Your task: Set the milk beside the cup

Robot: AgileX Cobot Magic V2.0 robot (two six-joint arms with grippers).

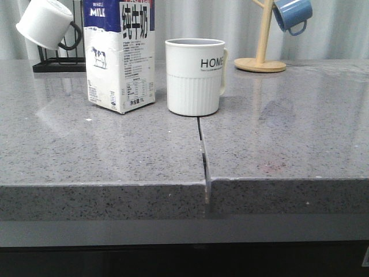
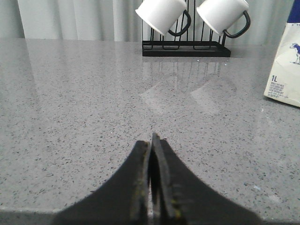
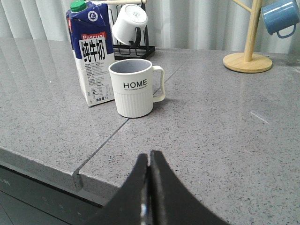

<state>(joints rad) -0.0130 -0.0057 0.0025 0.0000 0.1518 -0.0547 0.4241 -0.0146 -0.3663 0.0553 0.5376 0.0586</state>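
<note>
The milk carton, white with a dark blue top and black Chinese characters, stands upright on the grey counter just left of the white ribbed "HOME" cup. Both also show in the right wrist view, the carton beside the cup. A corner of the carton shows in the left wrist view. My left gripper is shut and empty, low over the counter. My right gripper is shut and empty near the counter's front edge, well short of the cup. Neither gripper shows in the front view.
A black rack holds plain white mugs with black handles at the back left. A wooden mug tree with a blue mug stands at the back right. A seam runs through the counter towards the front edge.
</note>
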